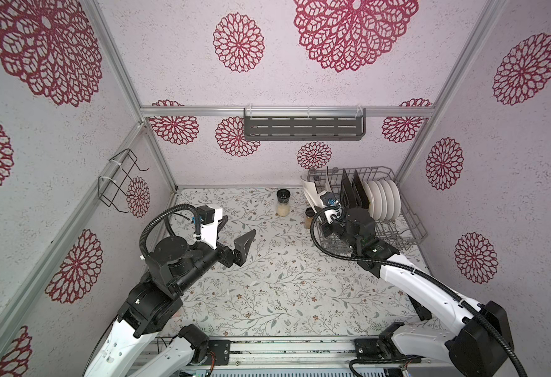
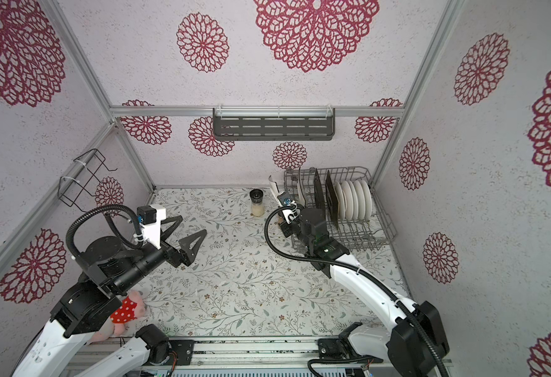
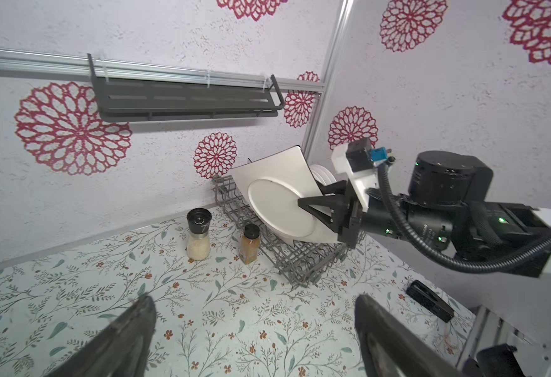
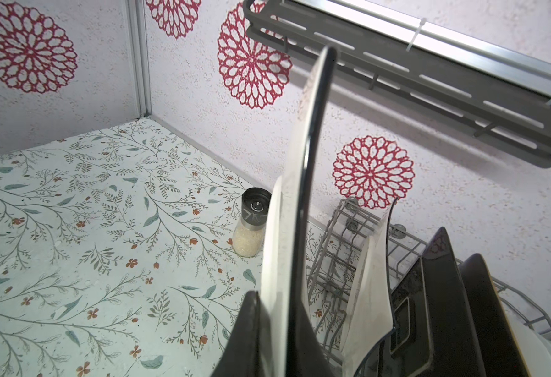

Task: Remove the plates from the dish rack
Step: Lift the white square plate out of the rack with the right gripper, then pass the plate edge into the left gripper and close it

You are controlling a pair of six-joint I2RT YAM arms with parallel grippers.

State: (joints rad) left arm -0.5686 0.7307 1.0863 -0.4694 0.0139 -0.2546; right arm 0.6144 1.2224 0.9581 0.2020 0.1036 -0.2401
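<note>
The floral worktop (image 1: 267, 293) fills the lower middle of both top views. The dish rack (image 1: 375, 171) sits at its far right corner, with black square plates (image 1: 352, 194) and round white plates (image 1: 383, 199) standing upright in it. At the rack's left end the right tool (image 3: 313, 200) is clamped on a cream plate (image 3: 277, 209), which tilts leftward over the rack's edge. I cannot tell whether its lower edge is clear of the tines. The left tool (image 1: 235, 233) hovers centre-left, jaws wide apart and empty. The step in hand looks like lifting this plate out. Next it likely needs raising clear, then carrying left without clipping the amber spice jar (image 3: 249, 243) just beside the rack.
</note>
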